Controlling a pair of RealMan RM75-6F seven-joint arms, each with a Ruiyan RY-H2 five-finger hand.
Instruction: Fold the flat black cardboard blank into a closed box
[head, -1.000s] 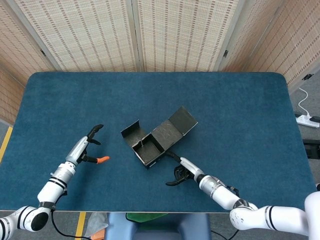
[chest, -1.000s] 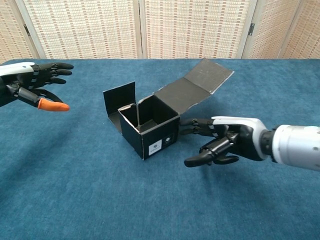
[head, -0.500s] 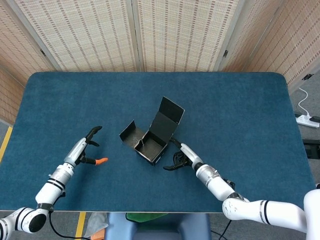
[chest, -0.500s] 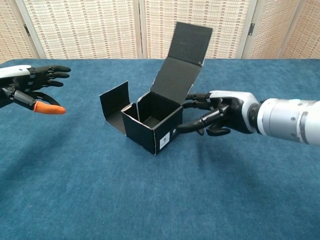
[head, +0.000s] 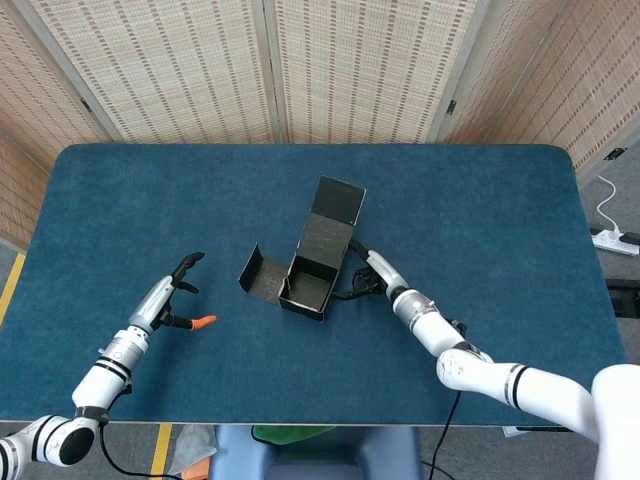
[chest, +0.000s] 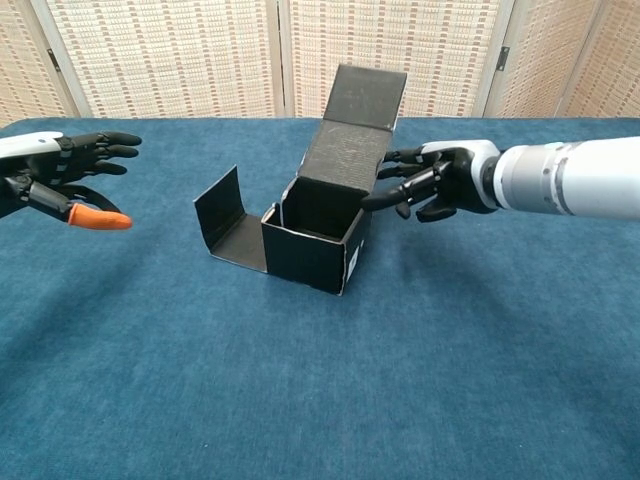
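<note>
A black cardboard box (head: 306, 284) (chest: 317, 245) stands open-topped in the middle of the table. Its lid flap (head: 330, 225) (chest: 354, 130) rises from the far side, tilted back, and a side flap (head: 254, 277) (chest: 227, 218) lies spread out to the left. My right hand (head: 368, 275) (chest: 430, 184) is just right of the box, fingers apart and pointing at the lid flap's right edge; I cannot tell whether they touch it. My left hand (head: 177, 296) (chest: 68, 173) hovers well left of the box, fingers spread, empty, one fingertip orange.
The blue cloth table (head: 480, 220) (chest: 450, 360) fills both views. Woven folding screens (head: 300, 60) (chest: 200, 50) stand behind its far edge. A power strip (head: 612, 240) lies on the floor to the right.
The box has turned and slid away from me, pushed by my right hand, which moved up along its right side. The lid flap swung from lying back to standing up. My left hand barely moved.
</note>
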